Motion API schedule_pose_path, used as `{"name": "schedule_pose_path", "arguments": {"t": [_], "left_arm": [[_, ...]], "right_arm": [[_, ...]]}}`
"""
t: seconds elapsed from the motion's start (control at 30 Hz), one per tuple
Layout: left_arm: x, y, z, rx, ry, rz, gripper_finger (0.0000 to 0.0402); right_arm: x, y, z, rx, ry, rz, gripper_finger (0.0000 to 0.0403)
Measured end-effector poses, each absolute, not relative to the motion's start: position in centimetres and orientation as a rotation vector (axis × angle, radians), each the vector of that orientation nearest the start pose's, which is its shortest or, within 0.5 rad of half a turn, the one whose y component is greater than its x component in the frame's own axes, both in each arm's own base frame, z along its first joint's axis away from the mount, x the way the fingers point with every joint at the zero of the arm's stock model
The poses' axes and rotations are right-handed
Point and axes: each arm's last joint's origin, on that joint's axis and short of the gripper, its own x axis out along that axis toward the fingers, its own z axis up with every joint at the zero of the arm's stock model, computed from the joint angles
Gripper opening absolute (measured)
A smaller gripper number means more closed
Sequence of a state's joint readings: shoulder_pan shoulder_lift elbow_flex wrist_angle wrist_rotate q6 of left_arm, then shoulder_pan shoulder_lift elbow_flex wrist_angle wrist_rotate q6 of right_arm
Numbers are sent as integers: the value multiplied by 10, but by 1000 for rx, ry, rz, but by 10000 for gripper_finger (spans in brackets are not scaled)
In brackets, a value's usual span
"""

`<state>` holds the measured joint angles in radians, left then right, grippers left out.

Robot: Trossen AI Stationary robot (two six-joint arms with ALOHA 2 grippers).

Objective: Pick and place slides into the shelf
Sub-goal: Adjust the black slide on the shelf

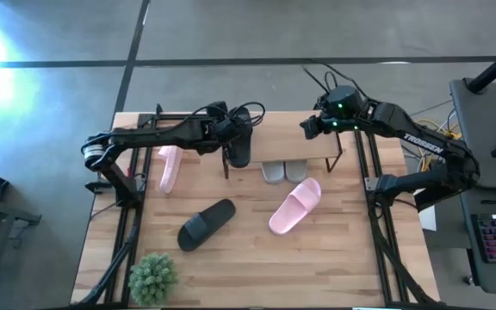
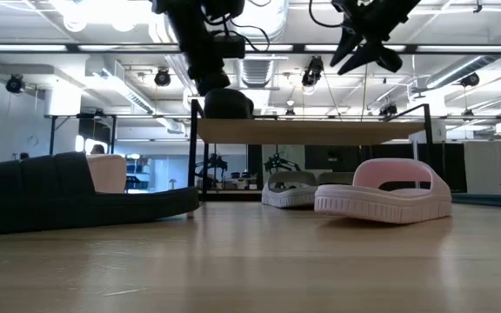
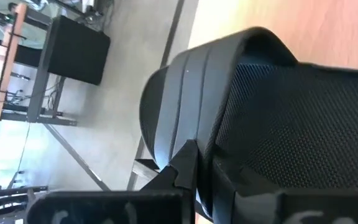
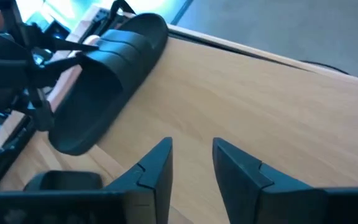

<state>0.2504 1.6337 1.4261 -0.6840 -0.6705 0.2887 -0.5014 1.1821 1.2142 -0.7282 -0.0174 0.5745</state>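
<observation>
Closest to you in the low view lies a black slide (image 2: 68,196), matte rubber, flat on the wooden table (image 1: 257,267); from above it sits near 7 o'clock of the table's middle.

Your left gripper (image 1: 231,129) is clamped on a second black slide (image 1: 239,138). It holds that slide at the shelf's (image 1: 317,146) 9 o'clock end, over the pale plank top; its wide ribbed strap fills the left wrist view.

Your right gripper (image 4: 191,165) hangs above the shelf's 3 o'clock end, fingers narrowly parted around nothing.

Two grey slides (image 1: 283,171) sit side by side under the shelf, toes poking out. One pink slide (image 1: 295,206), with a chunky ridged sole, rests at 4 o'clock. Another pink slide (image 1: 170,167) lies at 9 o'clock.
</observation>
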Motion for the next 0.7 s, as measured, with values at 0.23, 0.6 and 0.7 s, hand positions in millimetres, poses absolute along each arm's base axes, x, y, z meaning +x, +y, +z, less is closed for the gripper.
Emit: {"name": "schedule_pose_path", "arguments": {"t": [0.23, 0.6, 0.7], "left_arm": [[330, 102, 305, 424, 1023, 725, 1], [331, 98, 318, 253, 927, 625, 45], [328, 97, 317, 254, 957, 610, 74]], "right_arm": [[216, -118, 344, 719, 572, -657, 102], [219, -119, 342, 698, 588, -651, 124], [218, -119, 342, 695, 590, -650, 130]]}}
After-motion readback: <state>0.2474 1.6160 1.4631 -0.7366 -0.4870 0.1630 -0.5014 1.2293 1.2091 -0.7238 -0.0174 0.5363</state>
